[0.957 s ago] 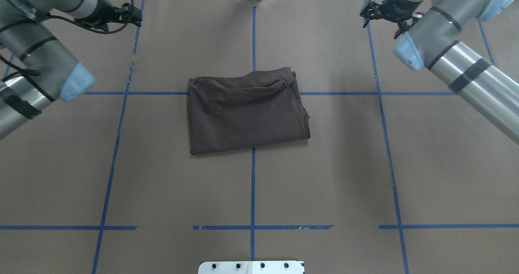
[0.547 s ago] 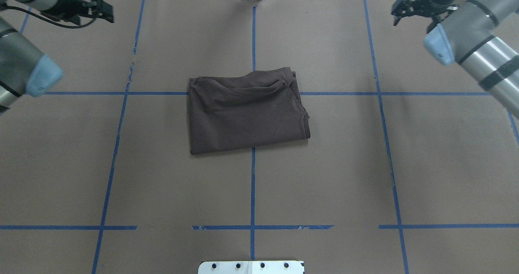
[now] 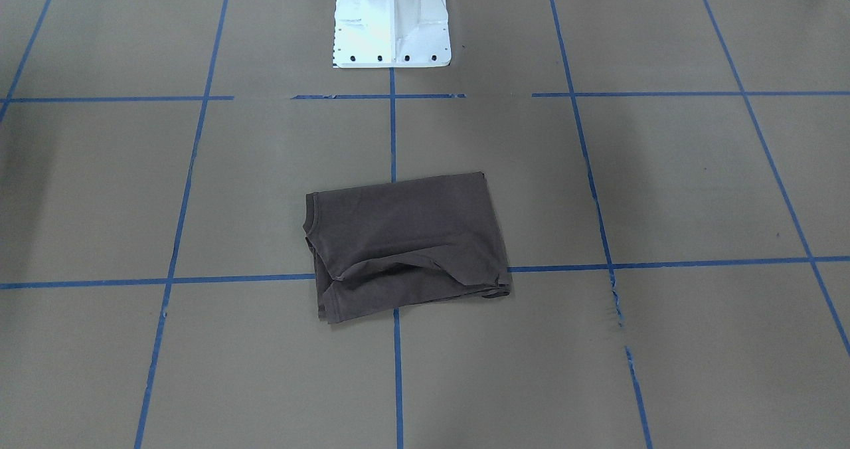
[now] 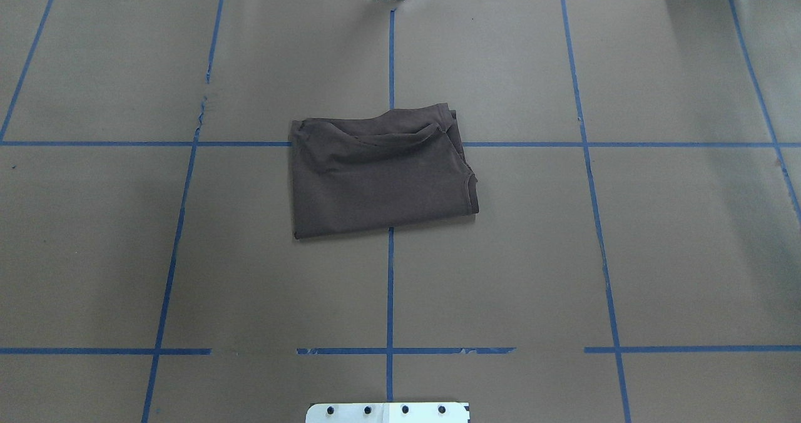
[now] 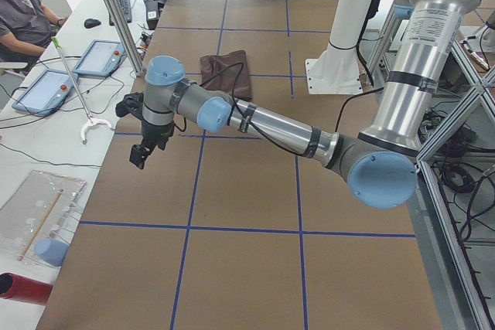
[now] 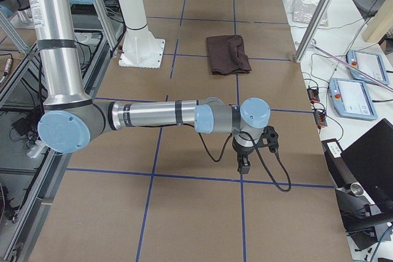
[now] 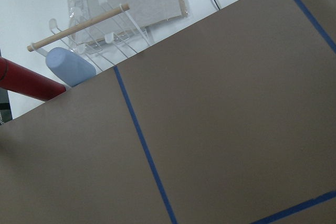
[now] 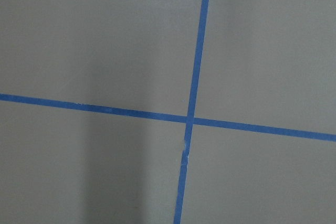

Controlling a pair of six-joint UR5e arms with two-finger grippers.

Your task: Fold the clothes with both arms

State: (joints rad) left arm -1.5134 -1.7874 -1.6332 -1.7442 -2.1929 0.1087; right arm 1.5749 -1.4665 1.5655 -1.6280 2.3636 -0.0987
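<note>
Brown-papered counter with blue tape grid. At its centre, folded T-shirt, long axis running left to right, well apart from left end effector and right end effector hanging over opposite ends; spread or pressed together, cannot tell.

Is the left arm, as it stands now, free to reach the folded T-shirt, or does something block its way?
Probably yes. The left gripper hangs above bare table, apart from the T-shirt, and nothing stands between them. The T-shirt lies uncovered, and the right arm is off at the other end.
</note>
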